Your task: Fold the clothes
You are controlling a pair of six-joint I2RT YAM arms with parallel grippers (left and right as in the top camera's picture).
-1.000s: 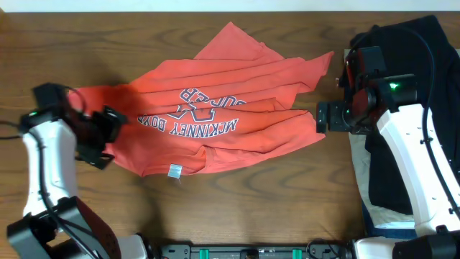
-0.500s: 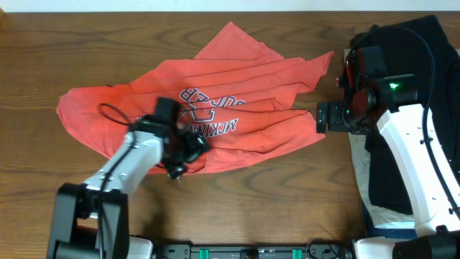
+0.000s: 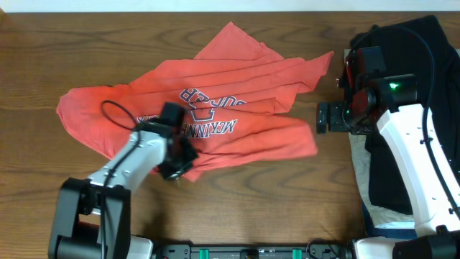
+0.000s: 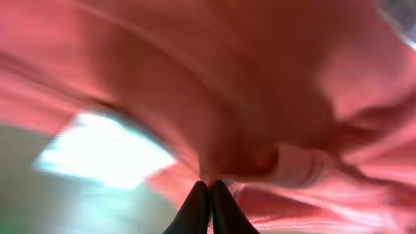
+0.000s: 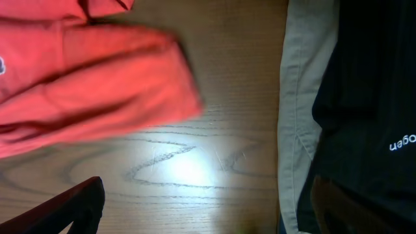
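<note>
The clothes, an orange-red T-shirt [image 3: 244, 79] with white-and-navy lettering [image 3: 208, 119], lie crumpled across the middle of the wooden table [image 3: 273, 208]. My left gripper [image 3: 178, 160] sits at the shirt's near hem, shut on a pinch of the fabric. In the left wrist view the black fingertips [image 4: 199, 198] meet at the cloth's edge, at my left gripper [image 4: 209, 190], and the T-shirt [image 4: 247, 97] lies below the camera. My right gripper [image 3: 321, 117] hovers open just off the shirt's right edge. In its own view my right gripper [image 5: 205, 218] stands over bare wood, with the T-shirt [image 5: 97, 84] at upper left.
A black garment [image 3: 410, 43] with small white lettering [image 5: 401, 142] lies at the table's right side, over a beige cloth [image 5: 299, 97]. Bare wood runs along the table's near edge and its far left.
My left arm swung from the table's left side onto the shirt's near hem and shut there. The shirt's lower right part has shifted a little to the left. The right arm has not moved.
</note>
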